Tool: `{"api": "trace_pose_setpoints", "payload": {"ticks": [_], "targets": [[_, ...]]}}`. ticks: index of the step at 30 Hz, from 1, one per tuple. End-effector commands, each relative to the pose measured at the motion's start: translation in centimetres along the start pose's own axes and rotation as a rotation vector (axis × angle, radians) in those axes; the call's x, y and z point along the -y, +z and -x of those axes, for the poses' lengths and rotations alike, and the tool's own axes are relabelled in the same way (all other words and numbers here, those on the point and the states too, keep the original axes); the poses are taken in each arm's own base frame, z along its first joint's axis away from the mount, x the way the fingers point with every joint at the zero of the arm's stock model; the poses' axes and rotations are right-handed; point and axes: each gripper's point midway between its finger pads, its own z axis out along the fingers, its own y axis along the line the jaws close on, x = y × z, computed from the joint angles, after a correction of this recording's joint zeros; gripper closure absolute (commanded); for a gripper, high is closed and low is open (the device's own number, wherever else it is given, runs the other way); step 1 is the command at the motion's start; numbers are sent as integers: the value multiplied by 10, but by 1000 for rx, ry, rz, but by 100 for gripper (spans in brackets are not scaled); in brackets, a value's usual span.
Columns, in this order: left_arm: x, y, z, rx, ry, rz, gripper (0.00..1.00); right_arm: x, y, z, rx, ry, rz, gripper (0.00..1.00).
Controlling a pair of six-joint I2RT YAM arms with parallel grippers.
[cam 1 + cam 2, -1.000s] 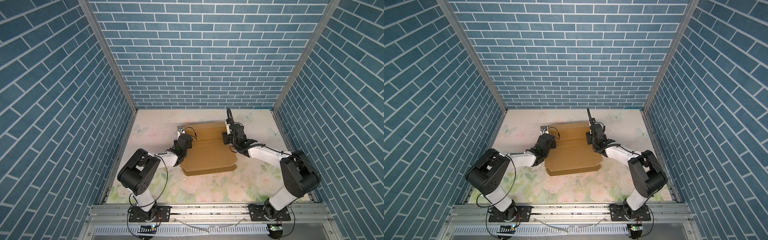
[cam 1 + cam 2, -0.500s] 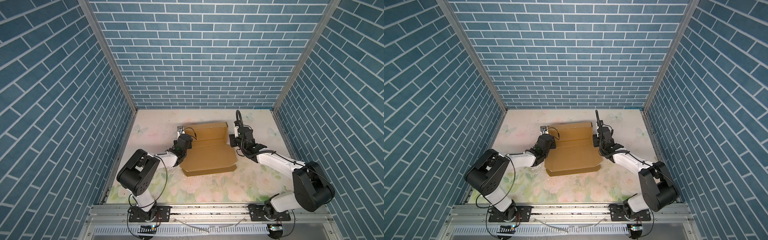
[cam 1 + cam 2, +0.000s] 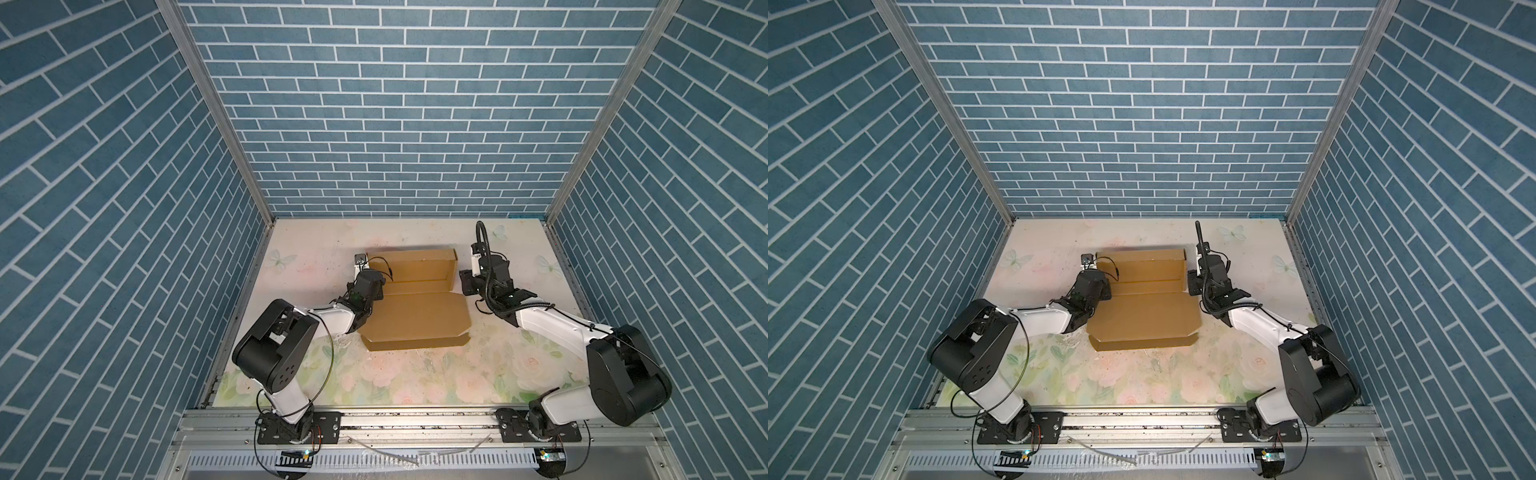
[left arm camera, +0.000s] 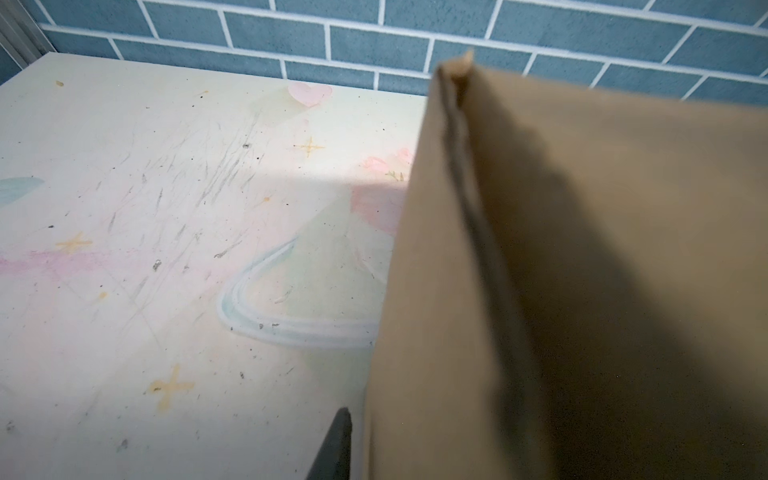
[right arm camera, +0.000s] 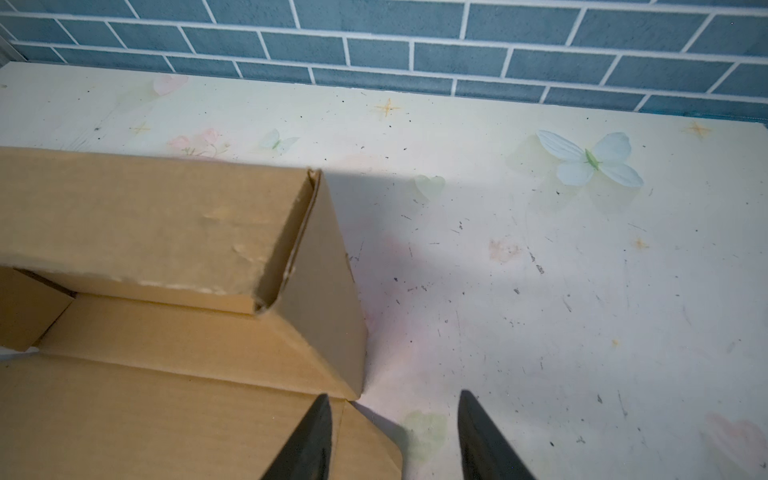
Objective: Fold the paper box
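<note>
the plain brown corrugated cardboard paper box (image 3: 415, 316) lies partly folded on the pale flower-printed surface (image 3: 419, 374). in both top views its far half is a shallow tray with raised walls and only bare cardboard inside, and its near half is a flat lid panel. the left claw (image 3: 365, 268) is at the box's far left corner. only the left wrist view shows one dark finger (image 4: 337, 440) just outside the box's upright wall; the other finger is hidden, so i cannot tell whether it pinches. the right claw (image 5: 395, 440) sits at the box's right side, spread and gripping nothing. the right wrist view alone shows the doubled far wall's open end.
</note>
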Motion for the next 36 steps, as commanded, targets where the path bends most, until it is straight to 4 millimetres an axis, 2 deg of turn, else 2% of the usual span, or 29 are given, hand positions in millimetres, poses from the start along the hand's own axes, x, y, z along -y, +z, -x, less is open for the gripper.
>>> {"api": "trace_pose_setpoints", "payload": {"ticks": [1, 7, 13, 17, 25, 36], "targets": [[-6, -3, -4, -12, -3, 8, 74, 0, 0, -9, -9, 22, 11, 51], [-10, 2, -17, -28, -2, 20, 75, 1, -1, -5, 3, 21, 6, 51], [-9, 11, -28, -39, -17, 17, 81, 1, -2, -4, 6, 16, 4, 52], [-9, 18, -37, -56, -14, 11, 89, 2, -2, -5, 5, 14, -2, 52], [-7, 26, -36, -60, -21, 4, 99, 4, -5, -3, 9, 2, -10, 52], [-5, 20, -25, -70, -13, -26, 100, 2, -7, 5, 18, 0, 1, 52]]}}
